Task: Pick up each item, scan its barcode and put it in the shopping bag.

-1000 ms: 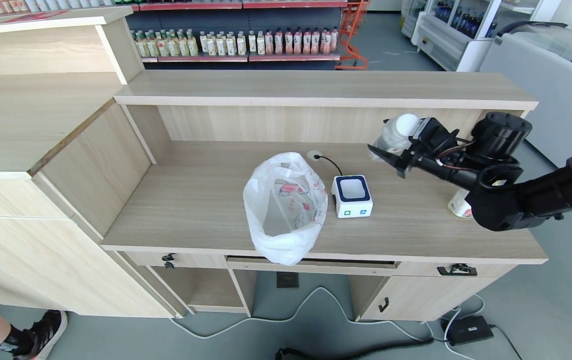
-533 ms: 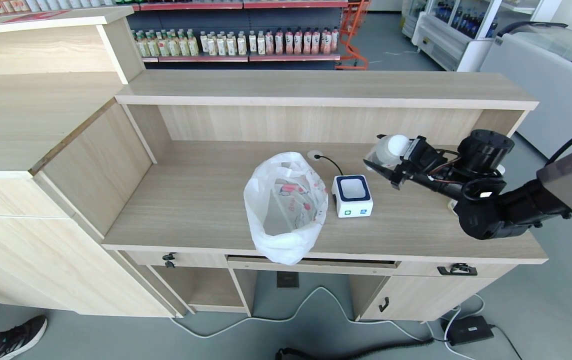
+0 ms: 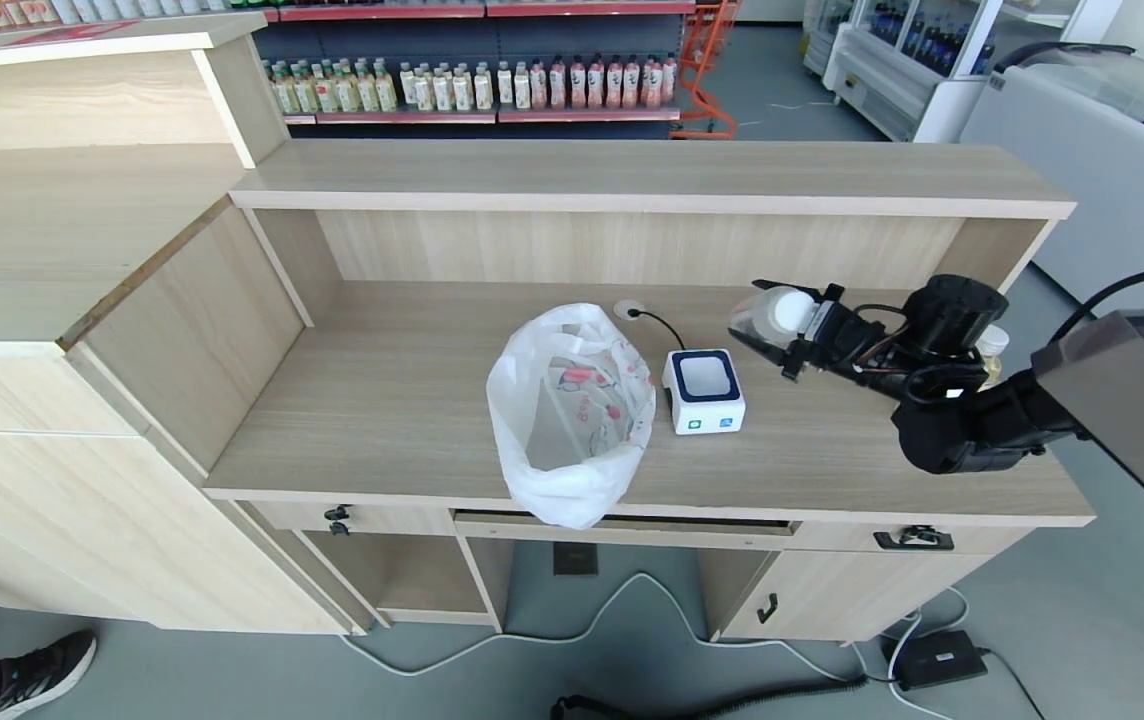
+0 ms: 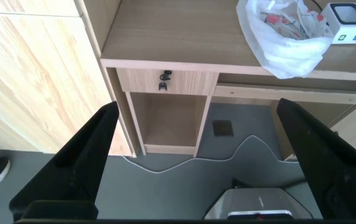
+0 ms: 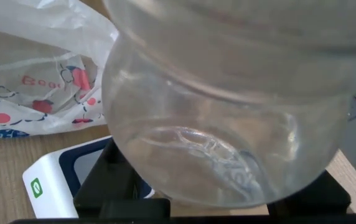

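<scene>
Grips a clear, white-capped bottle (image 3: 767, 313) in the right gripper (image 3: 782, 338), jaws closed round it near the cap end. Holds it tilted above the counter (image 3: 832, 450), base toward the scanner (image 3: 703, 390) and the shopping bag (image 3: 572, 410), near the scanner's right side but apart from it. Has the left gripper (image 4: 196, 109) spread wide and empty, raised in front of the counter.

Likely trouble from here:
- Could fail to scan if the barcode does not face the scanner's window; no barcode visible from either camera.
- Could slip or twist in the jaws, judging by the smooth, rounded plastic.
- Could snag the bag's slumped, floppy rim on the way in and push it shut instead of dropping inside.
- Could knock over the second bottle (image 3: 990, 345) standing just behind the right arm with a wide swing.

Pale wood-grain counter with a raised back ledge; bag at the front edge, scanner just beside it on the right, cable (image 3: 662, 325) running back to a hole in the top. Shop behind: shelves of bottled drinks (image 3: 472, 88), glass-topped freezers (image 3: 1082, 110) to the right, grey floor, cords trailing under the counter.
</scene>
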Robot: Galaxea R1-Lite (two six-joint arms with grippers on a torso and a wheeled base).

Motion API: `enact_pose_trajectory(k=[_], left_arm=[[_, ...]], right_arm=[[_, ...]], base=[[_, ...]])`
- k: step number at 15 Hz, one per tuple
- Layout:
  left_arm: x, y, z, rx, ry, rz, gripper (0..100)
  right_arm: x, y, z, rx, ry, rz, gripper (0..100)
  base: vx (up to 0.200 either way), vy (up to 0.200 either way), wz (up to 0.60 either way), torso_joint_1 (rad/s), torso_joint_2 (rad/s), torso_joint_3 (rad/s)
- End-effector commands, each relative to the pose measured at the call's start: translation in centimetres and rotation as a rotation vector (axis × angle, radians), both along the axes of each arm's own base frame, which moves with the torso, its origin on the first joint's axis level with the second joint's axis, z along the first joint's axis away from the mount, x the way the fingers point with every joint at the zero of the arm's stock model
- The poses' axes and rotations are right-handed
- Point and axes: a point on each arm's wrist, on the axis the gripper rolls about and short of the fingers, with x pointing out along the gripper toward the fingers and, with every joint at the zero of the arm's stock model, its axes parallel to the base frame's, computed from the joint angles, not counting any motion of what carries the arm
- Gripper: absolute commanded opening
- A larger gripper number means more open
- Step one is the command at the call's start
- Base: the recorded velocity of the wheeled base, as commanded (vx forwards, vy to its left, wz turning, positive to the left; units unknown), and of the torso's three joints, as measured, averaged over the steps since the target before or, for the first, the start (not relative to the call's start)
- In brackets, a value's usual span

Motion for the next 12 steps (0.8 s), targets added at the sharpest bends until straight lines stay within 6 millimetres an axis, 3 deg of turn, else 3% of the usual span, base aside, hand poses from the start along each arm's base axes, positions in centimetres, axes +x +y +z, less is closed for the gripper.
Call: enact_pose_trajectory(k=[1, 7, 12], left_arm=[[0.0, 0.0, 0.0, -0.001, 0.000, 0.000, 100], [0.0, 0.0, 0.0, -0.001, 0.000, 0.000, 100], [0.0, 0.0, 0.0, 0.000, 0.000, 0.000, 100]], right_arm=[[0.9, 0.0, -1.3, -0.002, 0.011, 0.004, 0], [2.5, 0.5, -3.5, -0.014, 0.013, 0.054, 0], [3.7, 0.9, -4.0, -0.014, -0.001, 0.100, 0]], base=[[0.000, 0.000, 0.00, 0.000, 0.00, 0.000], [0.000, 0.000, 0.00, 0.000, 0.00, 0.000], [0.000, 0.000, 0.00, 0.000, 0.00, 0.000]])
